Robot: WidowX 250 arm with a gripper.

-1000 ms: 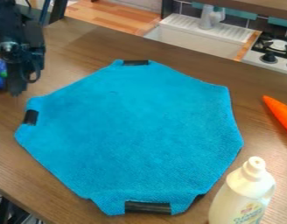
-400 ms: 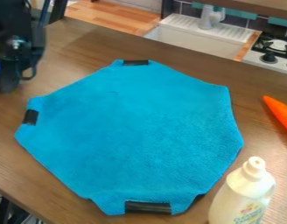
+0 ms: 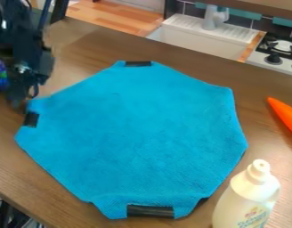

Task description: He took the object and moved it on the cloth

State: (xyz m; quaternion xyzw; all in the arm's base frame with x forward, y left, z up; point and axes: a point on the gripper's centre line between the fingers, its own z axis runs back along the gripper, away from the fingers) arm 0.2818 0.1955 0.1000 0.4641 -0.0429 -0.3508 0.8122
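Note:
At the left edge of the camera view the black gripper (image 3: 14, 94) hangs down close to the cloth's upper-left corner. One of its fingers shows, its tip low beside that corner. Against the inner side of this finger is a shiny blue-purple object (image 3: 0, 74) with some green, cut off by the view's edge; the gripper is open, not holding it. The blue cloth (image 3: 133, 138) lies spread over the middle of the table, with strips of black tape at its edges and nothing on top.
An orange carrot-like object (image 3: 285, 115) lies at the right edge of the table (image 3: 83, 49). A pale bottle (image 3: 246, 196) stands upright at the lower right, near the cloth. A sink (image 3: 199, 38) and stove (image 3: 279, 51) are behind.
The gripper first moved up and left, then came back down and right, nearer the cloth's corner. The blue-purple object stayed about where it was. Cloth, bottle and orange object stayed put.

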